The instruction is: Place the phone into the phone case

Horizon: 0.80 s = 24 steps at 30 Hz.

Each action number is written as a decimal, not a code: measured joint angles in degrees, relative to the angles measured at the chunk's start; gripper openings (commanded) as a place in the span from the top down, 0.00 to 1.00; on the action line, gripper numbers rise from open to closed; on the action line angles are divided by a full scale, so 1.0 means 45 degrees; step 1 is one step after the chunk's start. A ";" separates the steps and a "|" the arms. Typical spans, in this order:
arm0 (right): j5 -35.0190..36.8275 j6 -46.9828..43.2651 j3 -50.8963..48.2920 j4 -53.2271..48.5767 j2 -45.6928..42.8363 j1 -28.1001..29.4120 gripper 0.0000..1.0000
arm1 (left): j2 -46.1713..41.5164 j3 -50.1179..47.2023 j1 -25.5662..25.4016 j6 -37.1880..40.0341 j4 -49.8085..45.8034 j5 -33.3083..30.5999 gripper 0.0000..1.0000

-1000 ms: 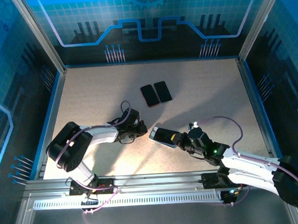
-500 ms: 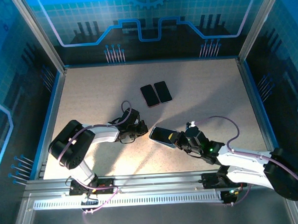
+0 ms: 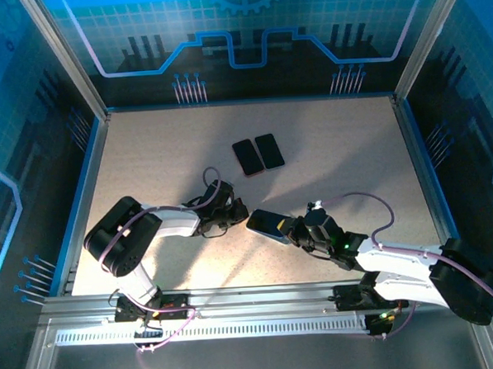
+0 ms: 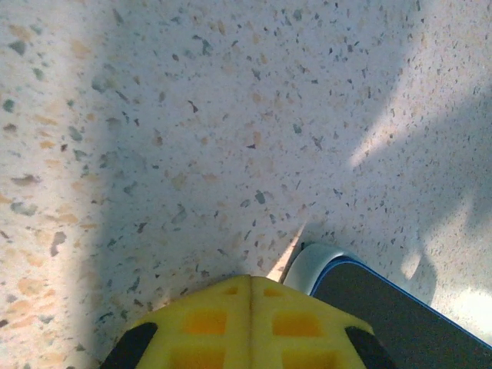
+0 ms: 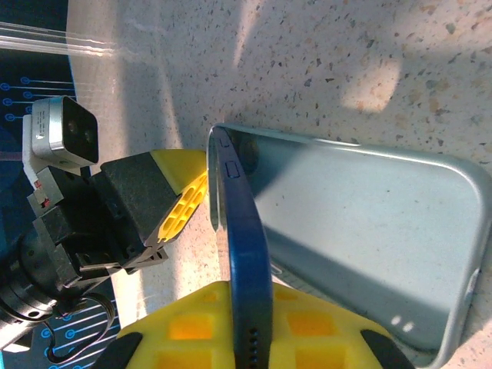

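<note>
My right gripper (image 5: 246, 298) is shut on the blue phone (image 5: 244, 231), which I hold edge-on and tilted up. The phone's far short end meets the left rim of the pale grey-blue phone case (image 5: 369, 223), and the case lies open-side up on the table beneath it. My left gripper (image 4: 250, 286) is shut with nothing in it, its yellow tip low over the table right beside the case's corner (image 4: 311, 264). From above, the left gripper (image 3: 236, 215) and the right gripper (image 3: 292, 229) flank the phone (image 3: 267, 222) near the table's front centre.
Two more dark phones (image 3: 247, 157) (image 3: 269, 151) lie side by side at the back centre of the speckled table (image 3: 146, 157). A blue-edged metal frame (image 3: 92, 159) encloses the table. The left arm's camera housing (image 5: 61, 134) is close to the case.
The left gripper has crept right, closer to the case's end. The right gripper has shifted slightly left with the phone still in it.
</note>
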 measured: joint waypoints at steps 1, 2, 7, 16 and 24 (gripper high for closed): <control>0.0000 0.0005 0.0000 0.0073 0.0068 0.0000 1.00 | 0.0000 -0.0034 -0.0005 -0.0010 0.0053 0.0000 1.00; -0.0005 0.0005 0.0000 0.0189 0.0189 0.0000 1.00 | 0.0000 -0.0073 -0.0005 -0.0010 0.0131 -0.0005 1.00; -0.0024 0.0005 0.0019 0.0937 0.0962 0.0005 1.00 | 0.0000 -0.0194 -0.0024 -0.0175 0.0359 -0.0068 1.00; -0.0044 0.0000 0.0034 0.1603 0.1549 0.0005 0.90 | -0.0039 -0.0316 -0.0024 -0.0457 0.0612 -0.0447 1.00; -0.0058 -0.0253 0.0248 0.0437 0.1705 0.0063 0.66 | -0.0063 -0.0374 -0.0053 -0.0578 0.0695 -0.0486 1.00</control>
